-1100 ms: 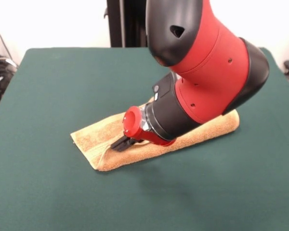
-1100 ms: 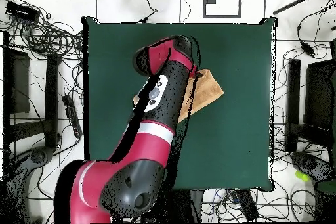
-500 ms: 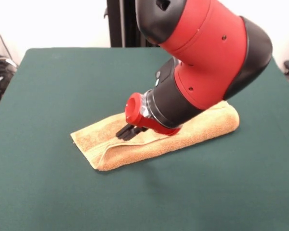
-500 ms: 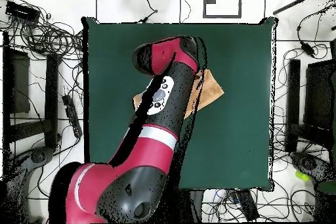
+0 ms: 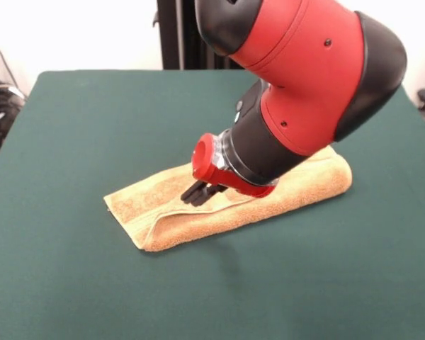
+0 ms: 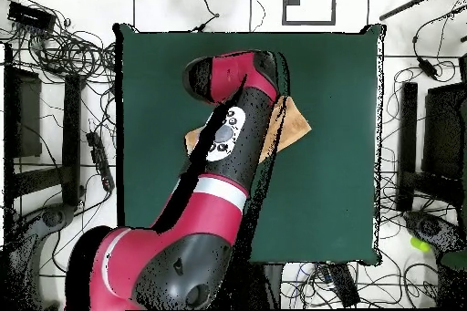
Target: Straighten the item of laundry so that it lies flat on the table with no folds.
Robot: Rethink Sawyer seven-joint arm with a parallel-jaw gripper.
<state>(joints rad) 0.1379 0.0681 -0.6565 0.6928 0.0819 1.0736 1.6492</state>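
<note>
One towel (image 5: 219,200) is seen near the middle of the table (image 5: 71,127), folded lengthwise into a long strip, with its layered edges showing at the left end and a rounded fold along the near side. It is judged light, soft and limp, likely to drape and drag on the felt, so a hold is best taken on the loose upper edge near a left corner. One gripper (image 5: 196,193) is seen low over the strip's left-middle, its dark tips drawn together; whether cloth is pinched cannot be told. One arm (image 6: 233,134) is counted.
</note>
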